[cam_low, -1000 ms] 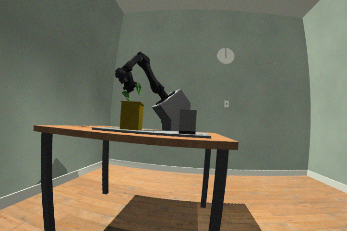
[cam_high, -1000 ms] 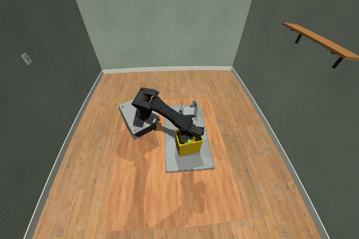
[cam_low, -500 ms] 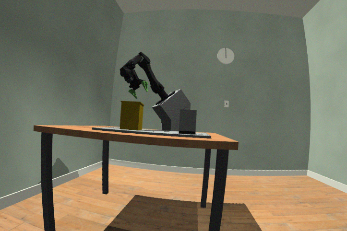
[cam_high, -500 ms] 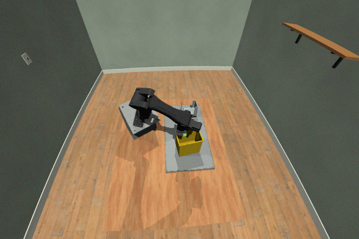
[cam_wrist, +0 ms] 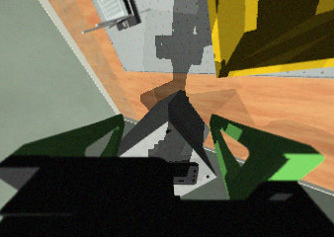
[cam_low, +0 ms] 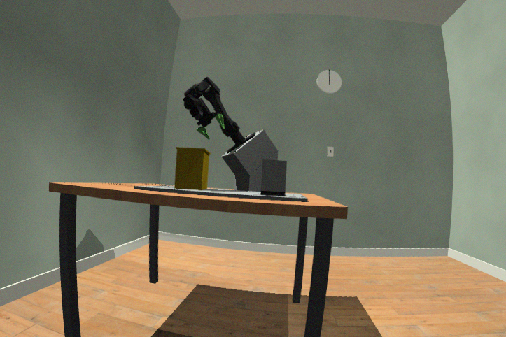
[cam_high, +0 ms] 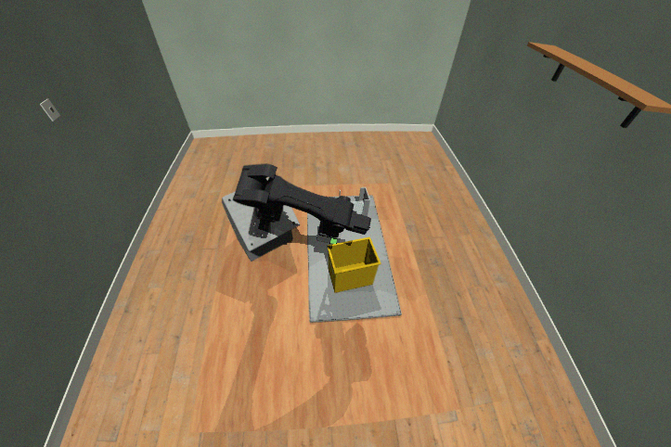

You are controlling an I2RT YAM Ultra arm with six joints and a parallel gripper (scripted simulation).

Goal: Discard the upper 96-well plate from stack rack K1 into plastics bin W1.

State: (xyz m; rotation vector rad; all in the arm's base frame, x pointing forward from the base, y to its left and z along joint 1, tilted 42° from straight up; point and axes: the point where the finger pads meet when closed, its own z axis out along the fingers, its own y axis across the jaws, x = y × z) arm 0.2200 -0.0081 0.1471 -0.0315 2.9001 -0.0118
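Observation:
The yellow bin W1 stands upright on the grey perforated baseplate. It also shows in the exterior view and at the top right of the wrist view. Its inside is in shadow, and I cannot make out a plate there. The rack K1 stands at the far end of the baseplate. In the wrist view the rack carries a white well plate. My gripper with green fingers is open and empty. It hangs above the table just beside the bin's rim, on the arm's side.
The arm's grey angled mount stands beside the baseplate, and it shows between my fingers in the wrist view. The table edge runs close behind the rack. A wooden shelf hangs on the right wall, far off.

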